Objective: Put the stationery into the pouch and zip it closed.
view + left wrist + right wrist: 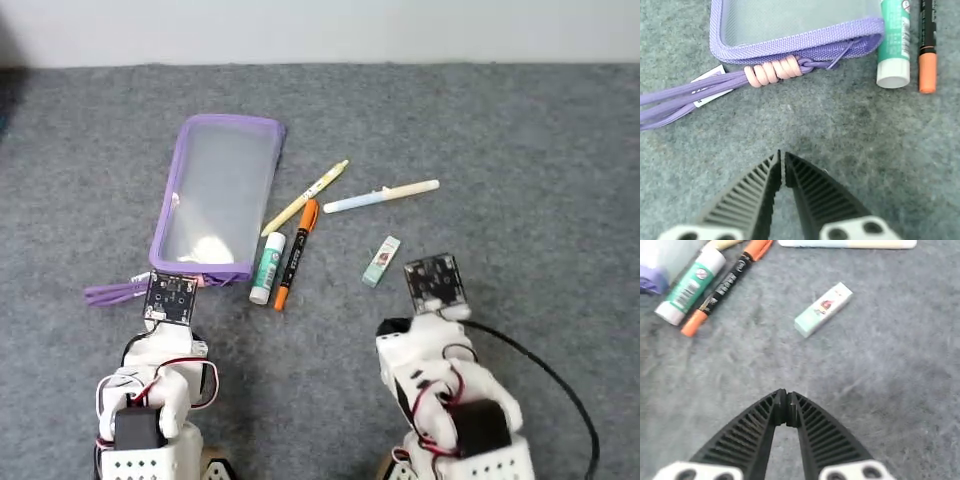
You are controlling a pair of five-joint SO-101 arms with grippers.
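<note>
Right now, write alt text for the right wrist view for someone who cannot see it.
The right arm's black ridged gripper, jaws shut, hangs above a grey felt table. Ahead lies a small mint-and-white rectangular eraser; beyond it, a green glue stick with a white cap, a black-and-orange marker and a pale blue-and-cream pen.

White shells, black motors, red and white wire loops on left arm (150, 400) and right arm (455, 395). Black cable (540, 363) trails off the right one. Square black circuit board (170, 297) atop each wrist. Black ribbed fingers (750, 432), white mounts with round holes, on left hand (781, 160) and right hand (786, 407).
</note>
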